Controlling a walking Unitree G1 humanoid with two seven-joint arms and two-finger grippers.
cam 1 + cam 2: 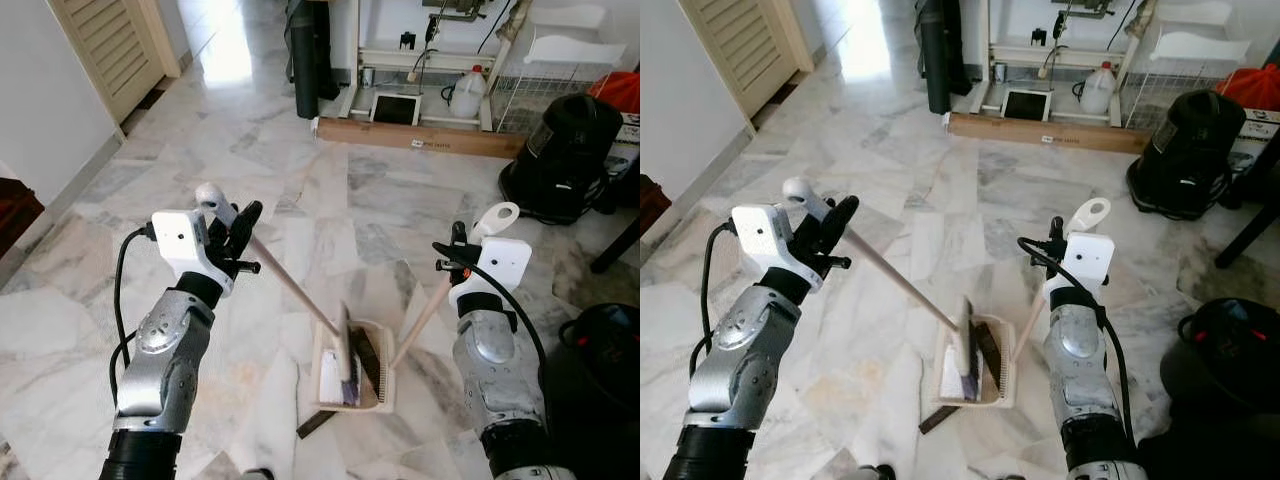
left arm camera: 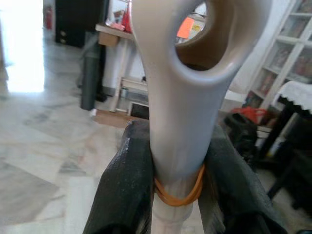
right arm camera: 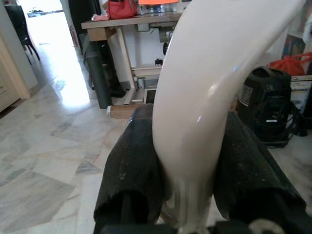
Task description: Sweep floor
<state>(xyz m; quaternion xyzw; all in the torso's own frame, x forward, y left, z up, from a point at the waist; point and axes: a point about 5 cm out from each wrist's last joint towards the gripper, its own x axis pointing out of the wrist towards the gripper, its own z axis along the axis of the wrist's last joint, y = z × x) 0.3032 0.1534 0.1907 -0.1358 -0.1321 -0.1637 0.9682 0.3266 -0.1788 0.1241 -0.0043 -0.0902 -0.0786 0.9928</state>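
Observation:
My left gripper [image 1: 238,240] is shut on the grey looped top of the broom handle [image 1: 290,285]. The wooden stick slants down to the broom head [image 1: 347,350], which rests in the cream dustpan [image 1: 330,380] on the marble floor. An orange rubber band [image 2: 178,195] circles the handle between the black fingers [image 2: 126,190]. My right gripper [image 1: 452,258] is shut on the white looped top of the dustpan handle [image 1: 420,320]. That grip shows close up in the right wrist view as the dustpan handle [image 3: 214,87].
A black vacuum cleaner [image 1: 565,160] stands at the right, a black bin [image 1: 605,350] near my right arm. A long cardboard box [image 1: 415,137], a dark rolled mat [image 1: 305,60] and a white jug [image 1: 467,95] line the back. A louvred door [image 1: 110,50] is at left.

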